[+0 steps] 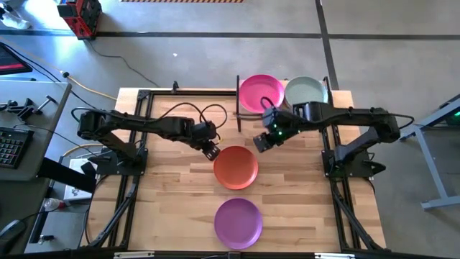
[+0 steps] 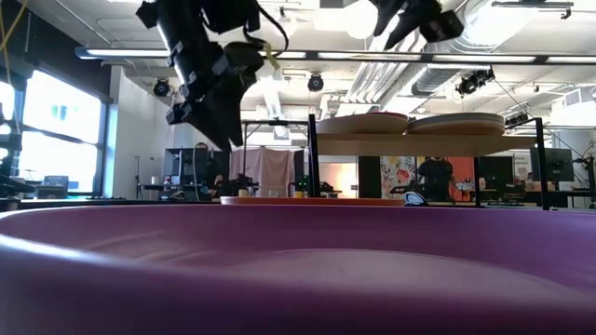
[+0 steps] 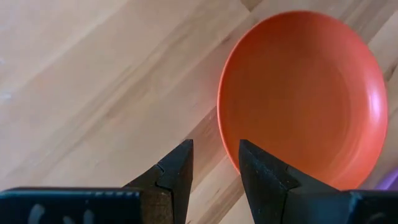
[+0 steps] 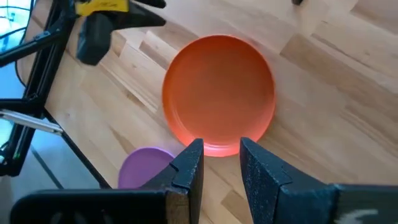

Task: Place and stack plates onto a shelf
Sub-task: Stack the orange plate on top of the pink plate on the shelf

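Two plates (image 1: 261,93) side by side on shelf (image 1: 338,94), two more plates (image 1: 236,167) on table (image 1: 172,194) before it

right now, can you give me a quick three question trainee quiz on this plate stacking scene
1. True or false: the orange plate lies on the tabletop, not on the shelf.
2. Which plate is nearest the table's front edge? A magenta B purple C pale grey-green
3. Fill in: the left gripper hovers beside the ____ plate with its fingers apart and empty.

Key
1. True.
2. B, the purple plate; the magenta plate and pale grey-green plate top the shelf.
3. Orange. The right gripper hangs near it too, empty.
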Tool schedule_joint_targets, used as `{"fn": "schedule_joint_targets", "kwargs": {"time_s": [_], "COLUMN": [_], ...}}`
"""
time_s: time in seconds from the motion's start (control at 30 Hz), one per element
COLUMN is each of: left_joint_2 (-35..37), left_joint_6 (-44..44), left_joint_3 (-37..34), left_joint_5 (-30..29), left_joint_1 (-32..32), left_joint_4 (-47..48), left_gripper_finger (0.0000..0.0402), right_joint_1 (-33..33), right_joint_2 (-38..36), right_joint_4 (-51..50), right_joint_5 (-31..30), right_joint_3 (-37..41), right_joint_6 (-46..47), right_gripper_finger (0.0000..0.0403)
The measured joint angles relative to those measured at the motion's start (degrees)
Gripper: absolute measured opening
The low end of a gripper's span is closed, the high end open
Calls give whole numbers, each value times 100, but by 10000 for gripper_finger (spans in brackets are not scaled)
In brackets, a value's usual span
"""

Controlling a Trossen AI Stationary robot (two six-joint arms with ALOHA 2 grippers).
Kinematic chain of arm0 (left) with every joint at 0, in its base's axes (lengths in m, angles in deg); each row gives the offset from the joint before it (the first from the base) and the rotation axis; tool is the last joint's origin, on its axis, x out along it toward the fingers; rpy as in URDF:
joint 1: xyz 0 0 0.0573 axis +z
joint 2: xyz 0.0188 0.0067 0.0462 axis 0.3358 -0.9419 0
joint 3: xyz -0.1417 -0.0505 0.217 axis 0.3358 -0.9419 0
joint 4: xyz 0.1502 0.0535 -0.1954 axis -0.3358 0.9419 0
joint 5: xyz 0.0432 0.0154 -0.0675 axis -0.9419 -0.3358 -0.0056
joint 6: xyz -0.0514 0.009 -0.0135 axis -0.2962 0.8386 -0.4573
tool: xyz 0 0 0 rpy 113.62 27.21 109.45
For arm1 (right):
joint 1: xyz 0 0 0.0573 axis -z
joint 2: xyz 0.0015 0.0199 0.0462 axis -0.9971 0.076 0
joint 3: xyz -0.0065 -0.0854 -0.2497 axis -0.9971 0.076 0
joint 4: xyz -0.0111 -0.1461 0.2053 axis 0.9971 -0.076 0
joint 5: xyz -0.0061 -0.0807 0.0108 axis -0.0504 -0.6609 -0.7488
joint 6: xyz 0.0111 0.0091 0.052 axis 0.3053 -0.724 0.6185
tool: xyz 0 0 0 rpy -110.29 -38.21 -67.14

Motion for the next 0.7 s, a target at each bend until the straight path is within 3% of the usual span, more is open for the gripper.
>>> {"fn": "schedule_joint_targets", "kwargs": {"time_s": [0.33, 0.7], "left_joint_2": [-68, -651], "left_joint_6": [-578, -614], "left_joint_3": [-619, -671], "left_joint_5": [202, 290], "left_joint_1": [-109, -119], "left_joint_4": [-1082, -1527], "left_gripper_finger": [115, 115], "right_joint_1": [-637, -679], "right_joint_2": [0, 0], "right_joint_4": [102, 145], "right_joint_5": [-723, -779], "right_joint_3": [0, 0], "right_joint_6": [540, 541], "right_gripper_finger": [83, 83]}}
